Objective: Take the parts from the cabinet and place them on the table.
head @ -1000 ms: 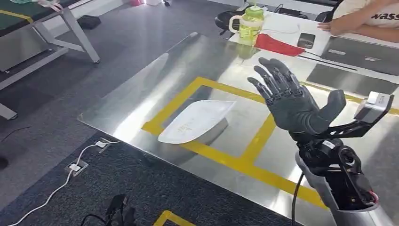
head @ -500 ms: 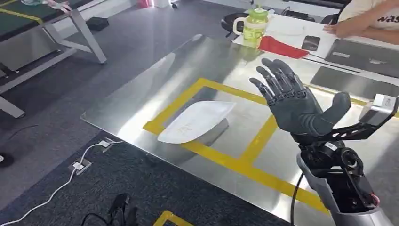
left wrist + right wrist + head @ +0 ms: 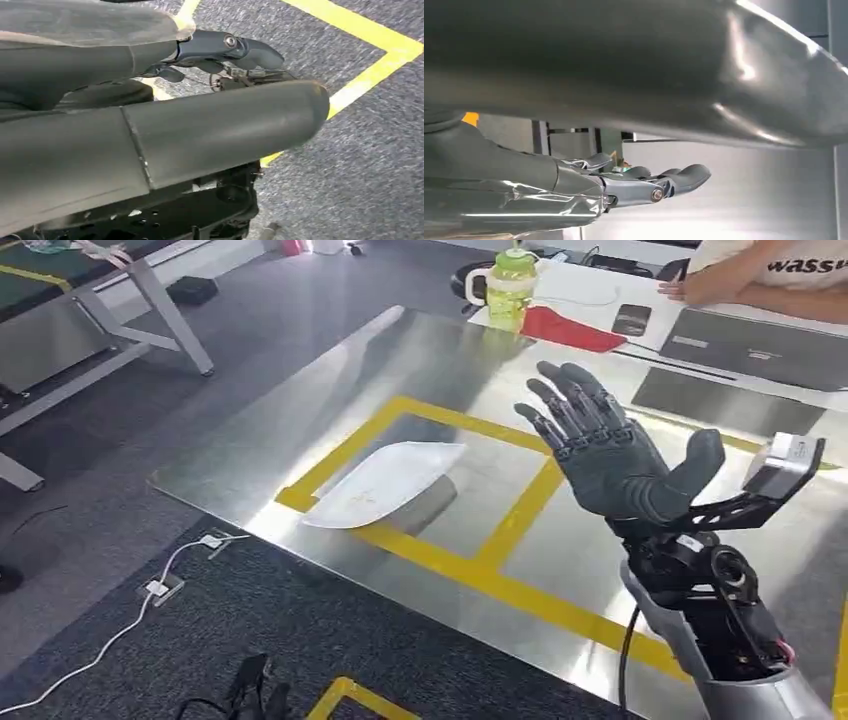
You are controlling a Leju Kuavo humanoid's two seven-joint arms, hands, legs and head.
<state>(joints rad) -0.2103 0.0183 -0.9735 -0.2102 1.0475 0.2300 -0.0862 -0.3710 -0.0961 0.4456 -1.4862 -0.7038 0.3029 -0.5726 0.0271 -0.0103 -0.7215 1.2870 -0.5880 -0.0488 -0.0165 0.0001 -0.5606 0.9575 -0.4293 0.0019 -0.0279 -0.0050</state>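
Head view: my right hand (image 3: 610, 455) hangs above the table (image 3: 250, 455) with palm up and fingers spread, holding nothing. My left hand (image 3: 220, 52) appears in its wrist view over grey carpet with a yellow line; its fingers look loosely extended with nothing visible in them, but I cannot tell for sure.

Out from the right hand, toward my left, the white part (image 3: 385, 483) lies flat on the table over the near-left corner of the yellow tape frame (image 3: 455, 570), well apart from the hand. It is a shallow, tray-like shell, so I judge it light, fairly stiff and smooth, likely to slide on the polished metal if nudged. I would take it by the raised rim on a long side, pinching the edge, not pressing on its flat top.

Its long axis runs diagonally, from the table's near edge toward the far side; the narrower end points near and to my left.

Beyond, a bottle (image 3: 508, 287) and a person's arm (image 3: 745, 285).
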